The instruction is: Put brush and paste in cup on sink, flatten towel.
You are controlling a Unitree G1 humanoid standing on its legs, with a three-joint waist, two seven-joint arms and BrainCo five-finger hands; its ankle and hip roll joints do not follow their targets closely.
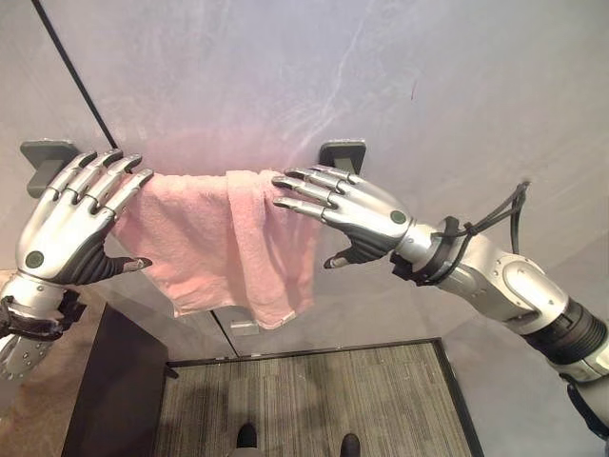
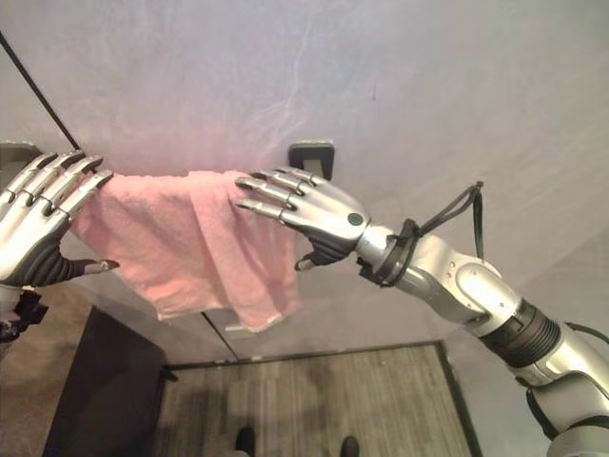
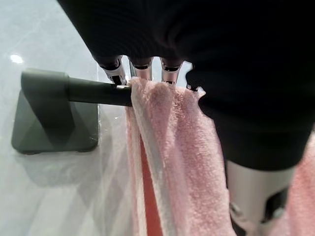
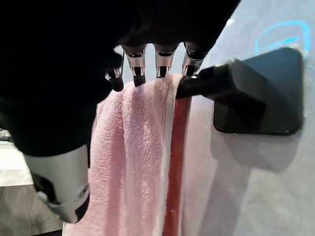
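Over one wall rail (image 3: 93,91), one pink towel (image 1: 214,243), left hand (image 1: 67,224) and right hand (image 1: 357,211), fingers straight, resting on it.

No readable text, label, number or sign anywhere: none on the pink towel (image 1: 219,238), the dark rail brackets (image 1: 48,157), or the pale wall (image 1: 285,67).

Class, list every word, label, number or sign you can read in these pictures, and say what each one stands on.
None can be read: no print shows on the pink terry towel, the dark rail brackets or the pale grey wall.
A faint blue outline mark on the wall carries no letters.
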